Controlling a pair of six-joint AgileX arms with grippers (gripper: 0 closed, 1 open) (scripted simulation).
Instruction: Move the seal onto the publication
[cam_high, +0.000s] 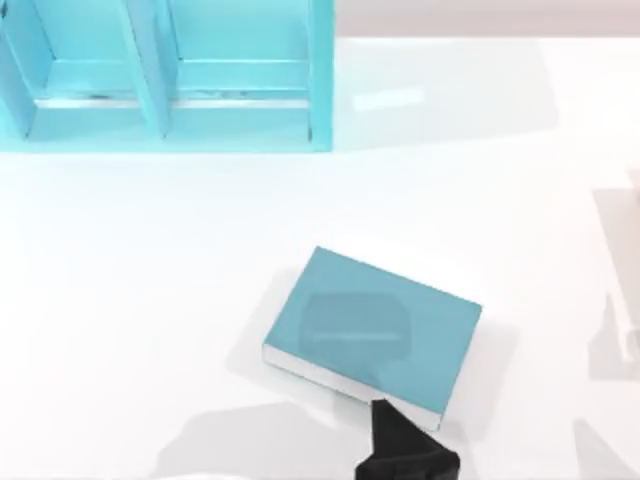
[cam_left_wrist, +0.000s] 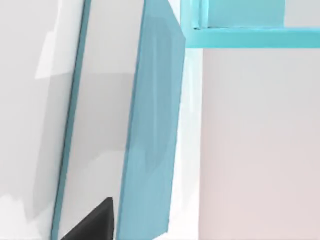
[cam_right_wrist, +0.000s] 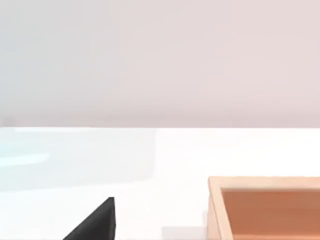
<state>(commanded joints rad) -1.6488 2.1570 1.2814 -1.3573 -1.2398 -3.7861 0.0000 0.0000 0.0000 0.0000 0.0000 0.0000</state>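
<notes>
Left tool (cam_high: 405, 455) (grip state unclear) at teal publication's (cam_high: 372, 331) near edge, unlabelled cover.

Matte black left arm (cam_high: 400, 450), tapering to a narrow tip from a broader, lumpy base; each wrist view carries a plain black wedge-shaped finger (cam_left_wrist: 95, 222); no markings legible.

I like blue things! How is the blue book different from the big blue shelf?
The book is a darker teal; the shelf is brighter light blue. The book is smaller and lies flat and closed, turned at an angle; the shelf is bigger, with open compartments, at the table's far left. Both rest on the white table.
</notes>
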